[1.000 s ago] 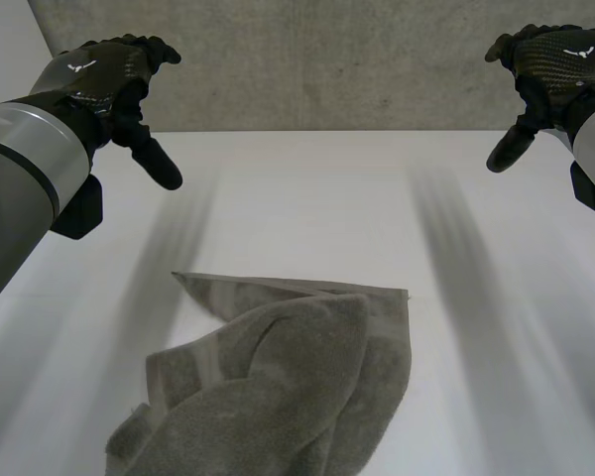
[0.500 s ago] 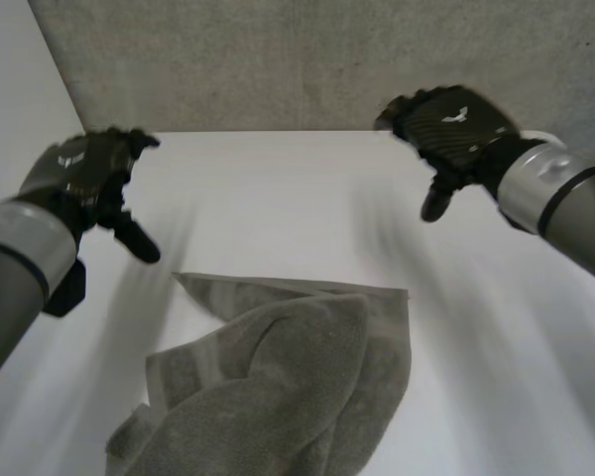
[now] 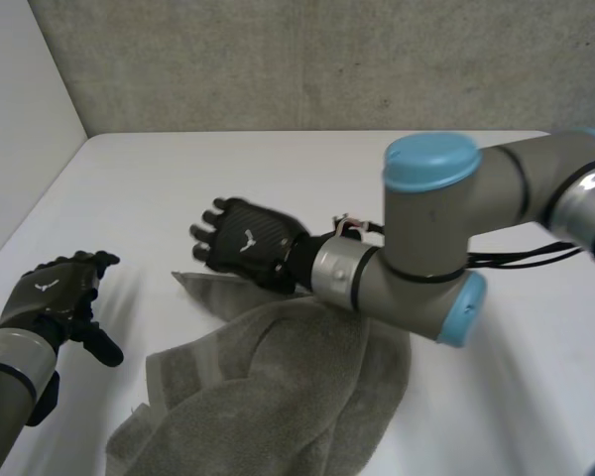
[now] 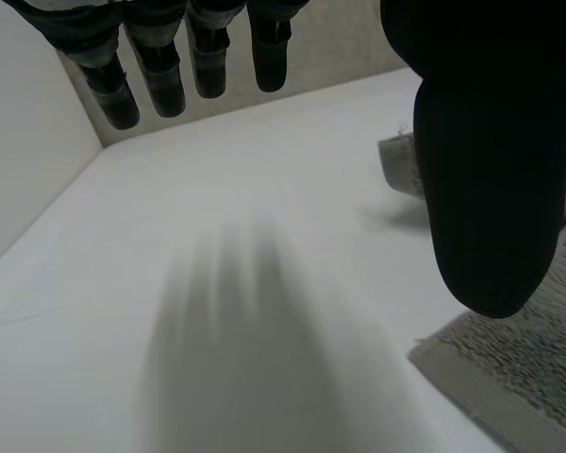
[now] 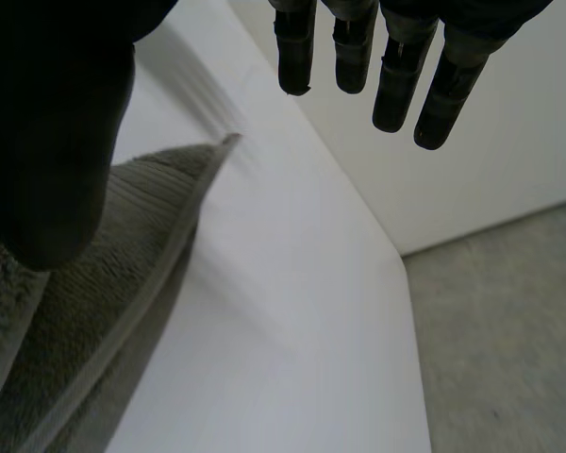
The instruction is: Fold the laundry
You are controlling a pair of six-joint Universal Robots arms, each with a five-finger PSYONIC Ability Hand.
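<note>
The towel (image 3: 278, 397) is lying crumpled and doubled over itself on the worktop (image 3: 178, 178). One flat corner is pointing out from the heap.

The left hand (image 3: 55, 297) is hanging low over bare worktop just beside the towel. Its fingers (image 4: 165, 80) are straight and released, grasping nothing. The towel's hem is lying off to the thumb side, not under the fingertips.

The right hand (image 3: 246, 243) is hovering over the towel's flat corner. Its fingers (image 5: 396, 90) are also spread and released, with the thumb held apart. The corner's tip is lying below the gap between thumb and fingertips, and nothing is touching it.

Several things could go wrong from here:
- If the left fingers are closing where they are now, they are likely catching only worktop, since the cloth sits beside them.
- The right fingers may be pinching just the thin hem, which could slip out on a lift.
- They may instead be gathering a second layer from the bunched folds, so the towel would come up tangled rather than spread.
- The smooth white worktop is probably giving little grip, so a pressing finger could be pushing the cloth along instead of trapping it.

Beyond the fingertips the worktop is running bare to a rough grey wall (image 3: 327, 59), with a plain white panel (image 3: 20, 119) along the left hand's side.
</note>
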